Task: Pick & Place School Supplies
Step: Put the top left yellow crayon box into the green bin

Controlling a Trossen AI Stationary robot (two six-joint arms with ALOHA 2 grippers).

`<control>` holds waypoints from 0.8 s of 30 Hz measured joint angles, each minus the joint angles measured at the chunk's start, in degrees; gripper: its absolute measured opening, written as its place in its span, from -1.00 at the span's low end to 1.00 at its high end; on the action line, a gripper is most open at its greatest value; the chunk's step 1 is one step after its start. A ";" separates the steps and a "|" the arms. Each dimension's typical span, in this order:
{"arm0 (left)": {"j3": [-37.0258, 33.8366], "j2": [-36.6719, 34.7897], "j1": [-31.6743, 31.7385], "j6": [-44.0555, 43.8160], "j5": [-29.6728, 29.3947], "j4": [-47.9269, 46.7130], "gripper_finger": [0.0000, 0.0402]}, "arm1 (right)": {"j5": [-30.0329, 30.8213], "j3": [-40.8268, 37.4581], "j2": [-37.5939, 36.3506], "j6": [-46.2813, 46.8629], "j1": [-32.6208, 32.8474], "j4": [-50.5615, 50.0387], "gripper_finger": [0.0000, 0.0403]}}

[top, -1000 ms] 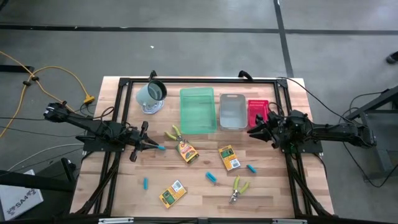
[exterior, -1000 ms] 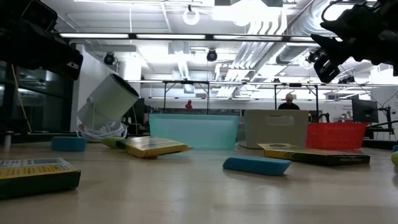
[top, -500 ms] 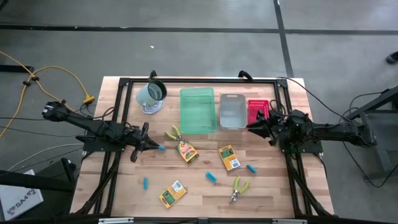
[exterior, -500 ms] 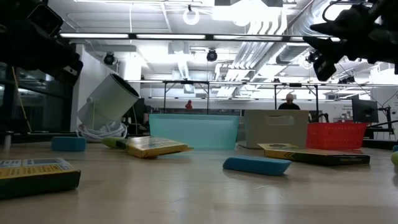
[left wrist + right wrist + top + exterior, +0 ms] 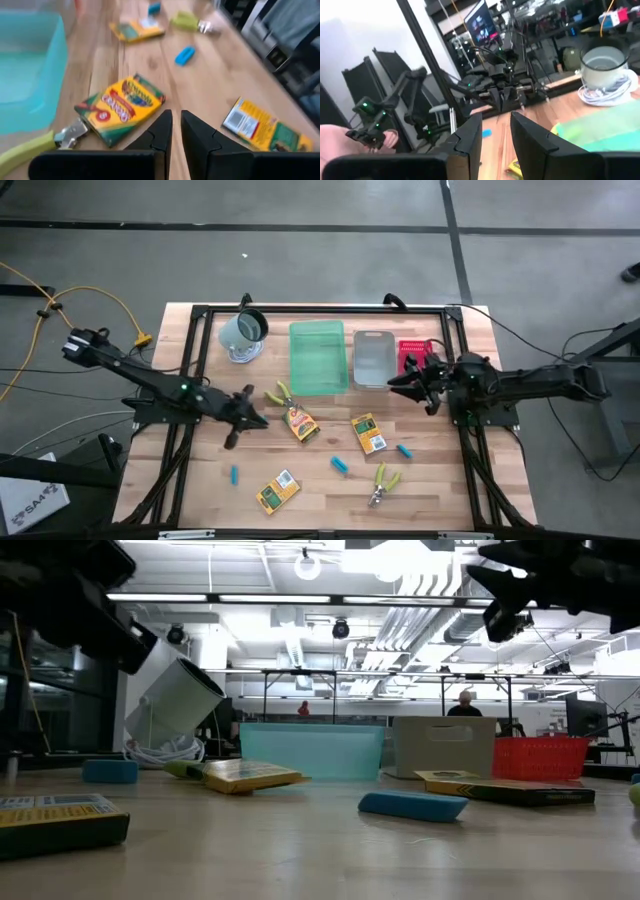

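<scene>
Three yellow-orange boxes point(image 5: 300, 423) point(image 5: 368, 433) point(image 5: 278, 491) lie flat on the wooden table. Among them lie two yellow-green-handled pliers point(image 5: 280, 393) point(image 5: 383, 483) and cyan pieces point(image 5: 234, 474) point(image 5: 340, 465) point(image 5: 404, 450). My left gripper point(image 5: 258, 420) hovers just left of the nearest box point(image 5: 120, 107). Only a narrow slit shows between its fingers point(image 5: 176, 127), with nothing in it. My right gripper point(image 5: 392, 380) hangs open and empty point(image 5: 496, 130) in front of the grey tray, well above the table.
Along the far side stand a tilted grey-green mug point(image 5: 243, 332), a green tray point(image 5: 318, 357), a grey tray point(image 5: 373, 358) and a red tray point(image 5: 413, 358). A black frame runs around the tabletop. Bare wood lies along the near edge.
My left gripper has reached out toward the table's right, toward the nearest box, and now covers the cyan piece that lay at its tips. My right gripper has risen and gone toward the table's left, in front of the grey tray. No object has moved.
</scene>
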 joint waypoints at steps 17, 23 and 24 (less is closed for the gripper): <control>4.44 10.60 0.83 -8.29 4.68 11.91 -0.82 | 2.61 16.92 26.89 -3.01 7.84 -2.20 -0.53; 4.44 9.25 -1.30 -8.33 5.51 12.90 -0.82 | 2.81 25.60 39.34 -3.81 9.84 -5.59 -0.53; 4.44 9.23 -1.65 -8.33 5.51 12.85 -0.82 | 2.80 26.83 41.34 -3.78 10.18 -5.56 -0.53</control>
